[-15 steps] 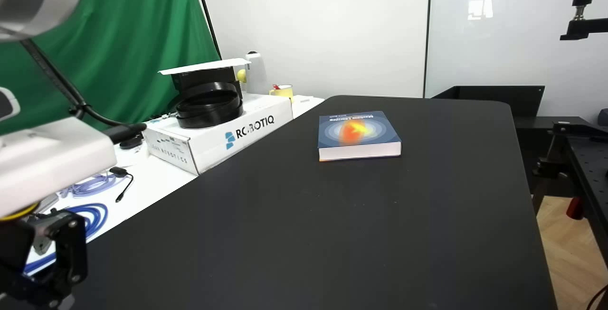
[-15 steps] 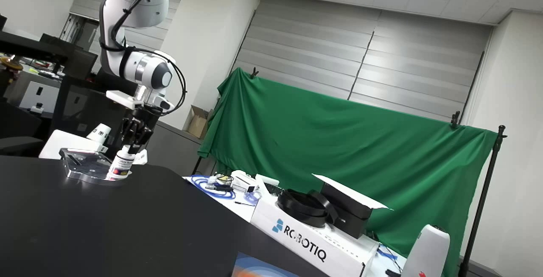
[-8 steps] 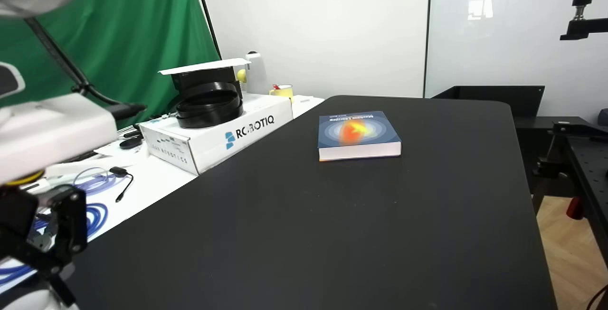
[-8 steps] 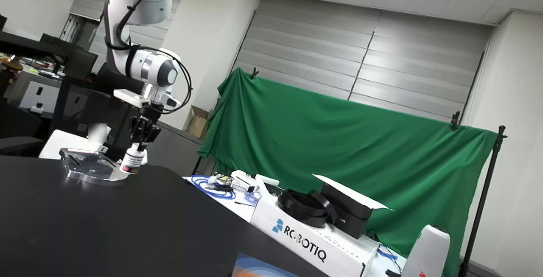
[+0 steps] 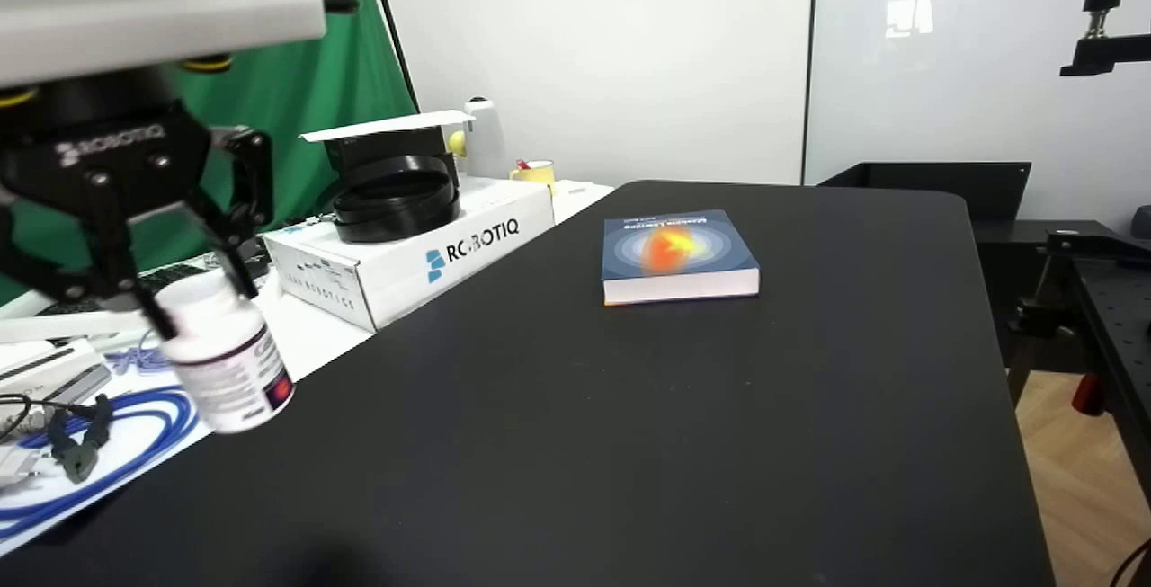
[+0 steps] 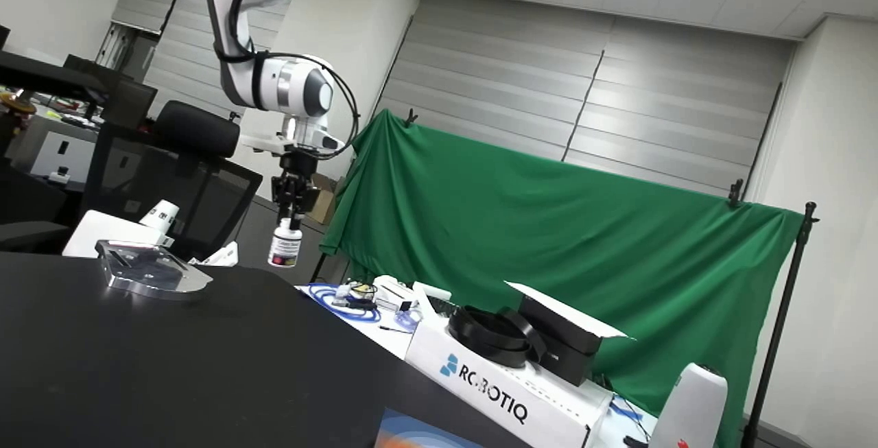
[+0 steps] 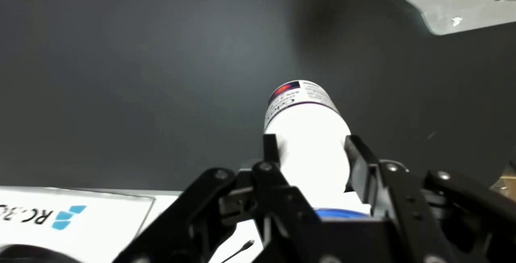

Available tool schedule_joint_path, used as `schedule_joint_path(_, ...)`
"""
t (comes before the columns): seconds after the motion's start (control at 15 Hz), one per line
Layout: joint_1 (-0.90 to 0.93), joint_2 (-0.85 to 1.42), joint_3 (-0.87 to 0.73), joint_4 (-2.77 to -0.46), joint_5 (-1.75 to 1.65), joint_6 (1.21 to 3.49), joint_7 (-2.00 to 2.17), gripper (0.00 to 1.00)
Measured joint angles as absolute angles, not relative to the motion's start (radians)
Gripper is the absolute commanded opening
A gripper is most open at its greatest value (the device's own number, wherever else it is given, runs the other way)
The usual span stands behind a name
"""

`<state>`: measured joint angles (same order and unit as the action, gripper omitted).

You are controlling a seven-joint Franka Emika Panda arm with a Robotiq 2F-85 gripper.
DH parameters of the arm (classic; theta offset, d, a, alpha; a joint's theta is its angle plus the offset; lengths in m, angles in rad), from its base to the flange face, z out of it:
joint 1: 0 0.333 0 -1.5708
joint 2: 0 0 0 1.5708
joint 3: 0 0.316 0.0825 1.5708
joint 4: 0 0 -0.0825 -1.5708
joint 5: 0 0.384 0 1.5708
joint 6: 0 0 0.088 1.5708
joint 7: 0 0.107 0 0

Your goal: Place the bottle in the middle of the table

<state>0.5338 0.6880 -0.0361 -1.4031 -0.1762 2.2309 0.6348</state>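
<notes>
My gripper is shut on the white bottle, with one finger on each side of its cap end. The bottle hangs base down in the air above the black table, near the edge beside the white surface. It looks tilted in this exterior view. In an exterior view the gripper and the bottle are beyond the table's rounded corner. In the wrist view the bottle sits between the fingertips, with its label and base pointing away. Its cap is washed out by glare.
A blue book with an orange spot lies towards the table's far end. A clear and metal plate lies near the table's corner and shows in the wrist view. A white Robotiq box and blue cables lie alongside the table.
The bottle, held in the gripper, has been lifted and carried away from beside the metal plate. In the exterior views it has moved up and to the right.
</notes>
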Motion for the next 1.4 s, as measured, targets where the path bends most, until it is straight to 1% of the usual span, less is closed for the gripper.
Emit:
schedule_joint_path(0.27, 0.484, 0.565, -0.106, -1.553, -0.239, 2.244, 0.689, 0.19)
schedule_joint_path(0.6, 0.370, 0.409, -0.126, -1.760, -0.288, 2.286, 0.723, 0.19)
schedule_joint_path(0.8, 0.308, 0.329, -0.123, -1.869, -0.289, 2.288, 0.723, 0.19)
schedule_joint_path(1.07, 0.273, 0.227, -0.101, -2.028, -0.306, 2.306, 0.728, 0.19)
schedule_joint_path(1.4, 0.237, 0.127, -0.062, -2.261, -0.340, 2.440, 0.752, 0.19)
